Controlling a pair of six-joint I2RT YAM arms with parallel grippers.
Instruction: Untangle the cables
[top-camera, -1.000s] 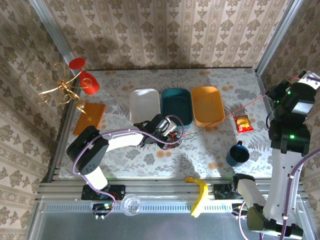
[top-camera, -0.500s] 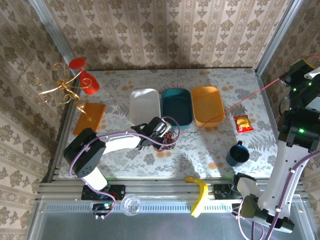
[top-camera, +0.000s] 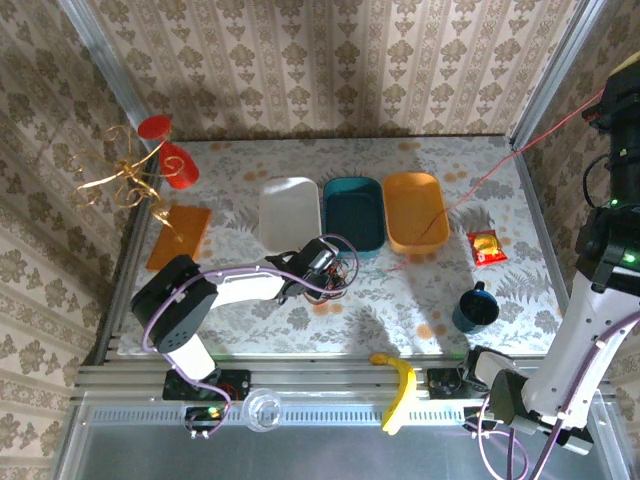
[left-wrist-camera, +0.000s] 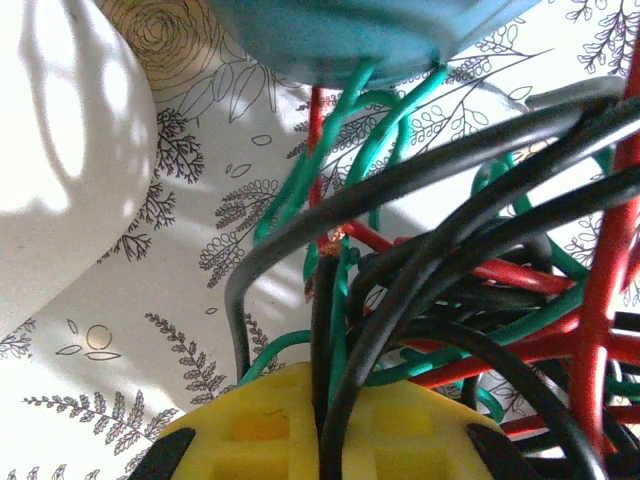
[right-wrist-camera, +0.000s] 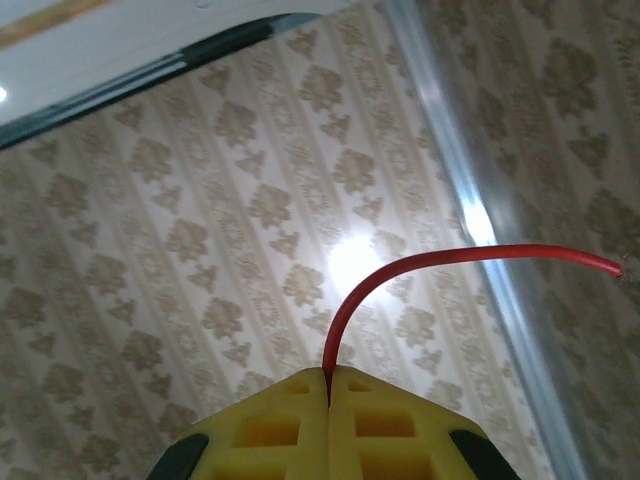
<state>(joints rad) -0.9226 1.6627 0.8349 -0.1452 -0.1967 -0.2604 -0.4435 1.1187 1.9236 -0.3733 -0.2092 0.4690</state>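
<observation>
Since the right fingers (right-wrist-camera: 270, 425) are clenched on the red cable (right-wrist-camera: 400, 268) with only a short free tail poking out past them, and that arm is hoisted way up at the far right, I'd call this the end of the pull-out step. In the top view the red strand hangs slack from up there, down over the orange bin (top-camera: 415, 210), its lower end clear of the tangle (top-camera: 338, 272), which sits on the bench (top-camera: 400, 300) just on the near side of the teal bin (left-wrist-camera: 350, 30). The left fingers (left-wrist-camera: 260, 425) are pinched on the knot itself: a black cable (left-wrist-camera: 400, 190) and a green cable (left-wrist-camera: 343, 300) run straight down into the seam between the pads, so that hand looks like the anchor.

Next move, my guess: the held red cable is slack and already out of the black and green loops, so there's no need to haul harder. Better to let it go and regrip nearer the knot, or have the left hand loosen a loop first. The bare copper end in the tangle might snag too.
</observation>
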